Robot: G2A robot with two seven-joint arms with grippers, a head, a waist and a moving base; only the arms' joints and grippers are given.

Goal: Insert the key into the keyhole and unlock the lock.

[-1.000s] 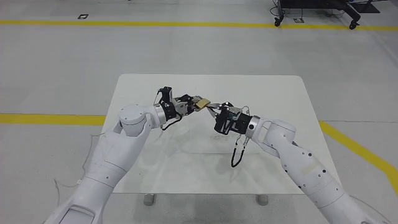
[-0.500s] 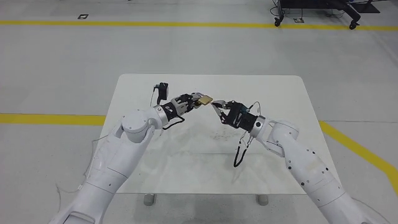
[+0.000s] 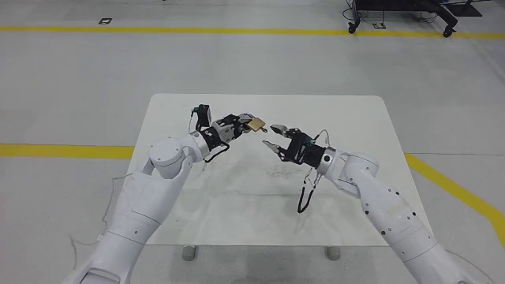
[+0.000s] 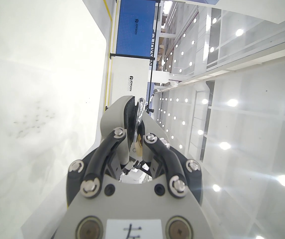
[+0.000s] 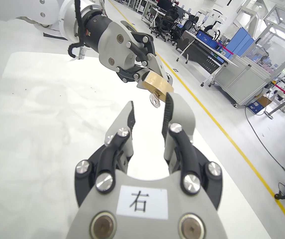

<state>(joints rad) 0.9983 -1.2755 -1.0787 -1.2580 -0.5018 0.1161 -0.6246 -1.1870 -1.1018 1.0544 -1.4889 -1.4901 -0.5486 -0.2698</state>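
**Key in the lock; unlocking not confirmed**

Key [image 5: 155, 99] sits with its blade in the keyhole on the lower face of the brass lock [image 5: 157, 83], and its round silver head hangs free below. Nothing holds the key now. The lock is up in the air above the table [image 3: 347, 205], near the far middle of it, clamped between the fingers of the left gripper [image 4: 137, 110]. The left wrist view shows the silver shackle [image 4: 140, 105] pinched between the pads there.

The right gripper [image 5: 150, 105] hovers just beside the key, its fingers spread apart and holding nothing. One finger is close to the lock's edge and the key head lies roughly in line with the gap.

By my reading, the insertion is done. Whether the lock has been turned open is not visible, as the fingers hide the shackle's ends. What probably remains is to draw the right gripper away, lower the lock to the table, and let it go.
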